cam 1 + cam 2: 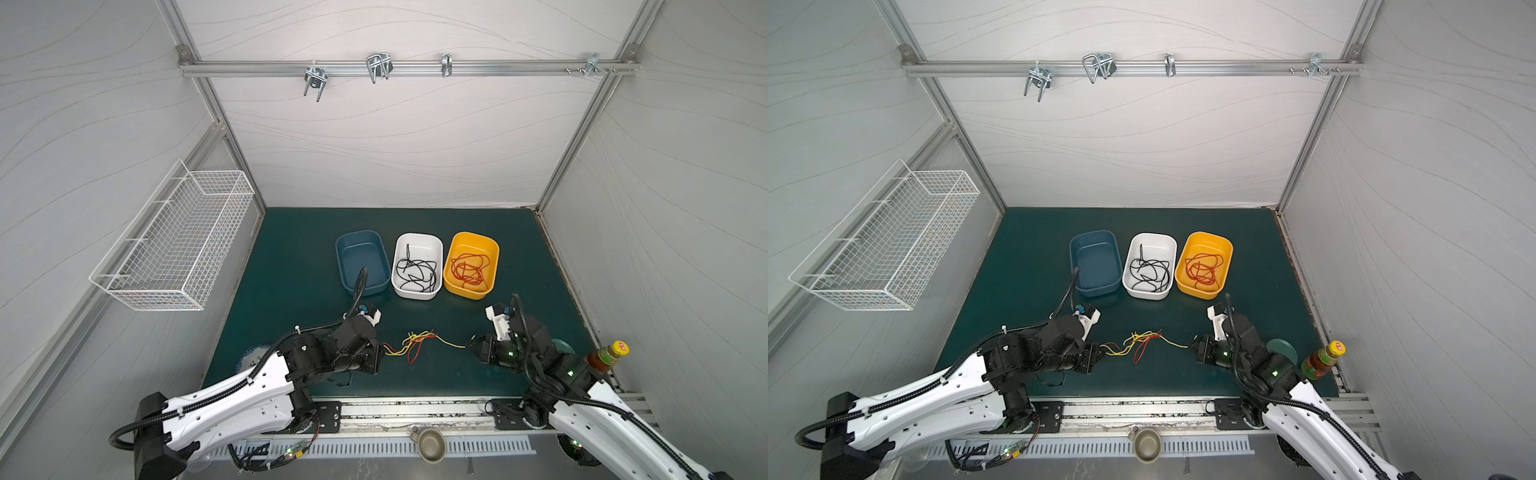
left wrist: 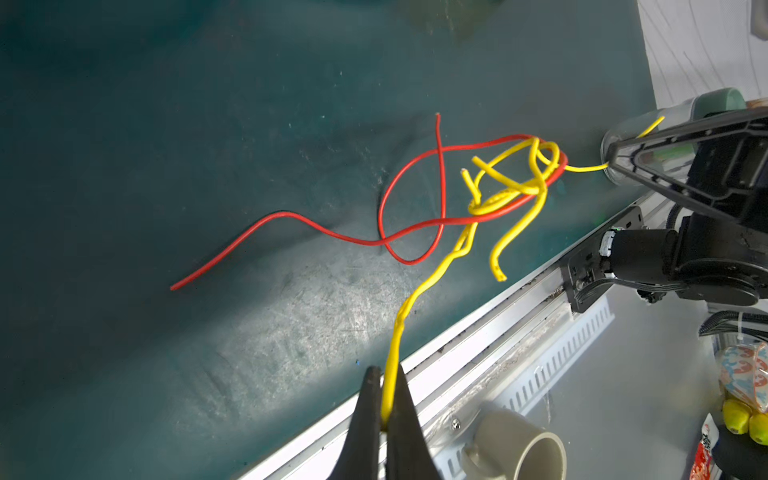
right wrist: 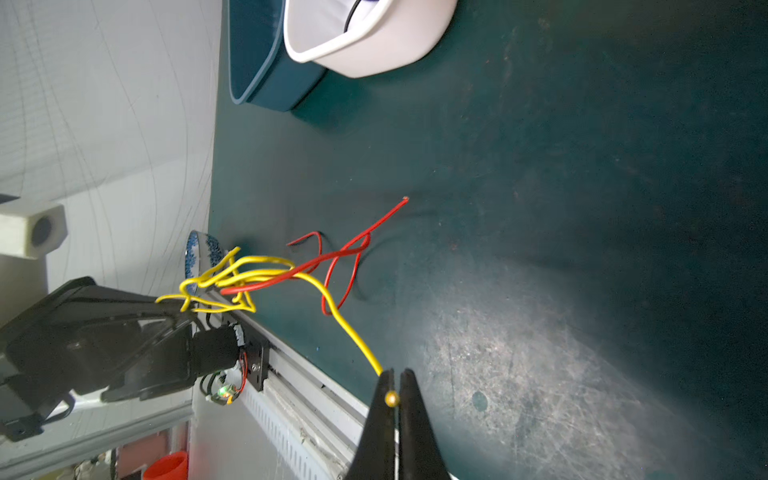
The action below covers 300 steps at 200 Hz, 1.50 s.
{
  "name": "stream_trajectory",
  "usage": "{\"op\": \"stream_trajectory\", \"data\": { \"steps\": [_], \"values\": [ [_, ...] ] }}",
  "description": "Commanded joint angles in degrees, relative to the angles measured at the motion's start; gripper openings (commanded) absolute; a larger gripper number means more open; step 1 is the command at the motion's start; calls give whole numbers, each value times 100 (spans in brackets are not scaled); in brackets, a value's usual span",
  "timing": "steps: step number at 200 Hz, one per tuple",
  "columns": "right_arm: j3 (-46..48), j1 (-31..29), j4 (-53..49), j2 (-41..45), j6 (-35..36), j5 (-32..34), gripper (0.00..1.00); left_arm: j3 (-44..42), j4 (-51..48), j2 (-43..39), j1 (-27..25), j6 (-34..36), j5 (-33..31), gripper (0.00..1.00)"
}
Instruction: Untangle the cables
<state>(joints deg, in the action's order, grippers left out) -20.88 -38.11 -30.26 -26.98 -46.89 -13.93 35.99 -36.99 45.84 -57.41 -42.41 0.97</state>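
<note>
Knot [image 1: 417, 340] of yellow cables [image 2: 415, 291] and one red cable [image 2: 286, 214], strung over the green mat [image 1: 291, 270] between the two grippers, long axis running straight from one to the other. The left gripper [image 2: 385, 376] is pinched on twisted yellow strands, the right gripper [image 3: 397, 376] on a single yellow end; the bunch lies nearer the left, so parting along this line probably tightens it

Overhead pair looks down; wrists closely share cables [image 2: 536, 189].
</note>
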Motion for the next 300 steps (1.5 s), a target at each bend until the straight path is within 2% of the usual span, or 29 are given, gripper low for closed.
{"op": "stream_trajectory", "data": {
  "steps": [1,34,73,109,129,154,196,226,262,300],
  "values": [
    [-131,23,283,-333,67,-456,0,223,250,-64,53,-60,19,0],
    [-87,-363,704,-900,63,-400,0,158,890,-242,52,-196,503,0],
    [-372,-911,873,-1121,284,96,25,341,712,36,54,-134,780,0],
    [-638,-1042,952,-1125,655,203,43,615,481,99,52,-79,828,0],
    [-699,-1134,1162,-1092,796,228,49,829,292,206,46,-22,882,0],
    [-804,-1406,1461,-1209,964,290,52,980,218,419,52,15,1061,0],
    [-1038,-2016,1665,-1393,1304,857,53,1053,178,618,48,48,1116,0],
    [-1057,-2060,1821,-1409,1440,997,53,1076,92,627,50,50,1005,0],
    [-1071,-2099,2117,-1716,1558,844,53,1103,176,689,54,81,1116,0],
    [-783,-2201,2304,-1687,1657,885,48,1100,135,489,46,17,1058,0]
  ]
}}
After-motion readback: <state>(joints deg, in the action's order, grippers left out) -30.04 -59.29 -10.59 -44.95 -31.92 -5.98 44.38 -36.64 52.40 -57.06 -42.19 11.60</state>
